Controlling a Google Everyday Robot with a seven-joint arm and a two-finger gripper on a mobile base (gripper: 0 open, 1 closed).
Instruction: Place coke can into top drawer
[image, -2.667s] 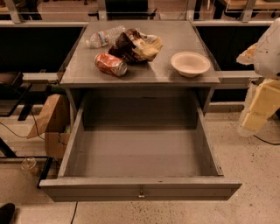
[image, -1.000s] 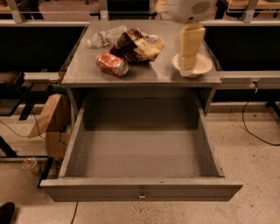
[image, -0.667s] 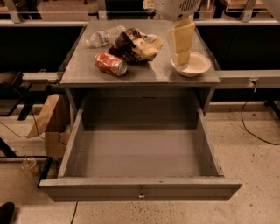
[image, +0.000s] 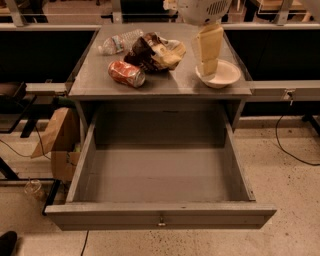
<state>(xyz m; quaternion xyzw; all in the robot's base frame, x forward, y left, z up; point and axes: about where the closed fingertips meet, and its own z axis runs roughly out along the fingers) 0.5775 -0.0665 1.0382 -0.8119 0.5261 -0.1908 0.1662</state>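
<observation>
The coke can lies on its side on the grey table, left of centre. The top drawer is pulled fully out below the table, and its inside is bare. My gripper hangs point-down from the cream arm at the top of the camera view. It is over the left edge of a white bowl, well to the right of the can and apart from it.
A clear plastic water bottle and a brown and yellow snack bag lie behind the can. A brown cardboard box leans at the table's left leg. A cable runs on the floor at right.
The arm has swung in from the right of the table to above the bowl, then edged slightly left. The can, the bowl and the drawer have not moved.
</observation>
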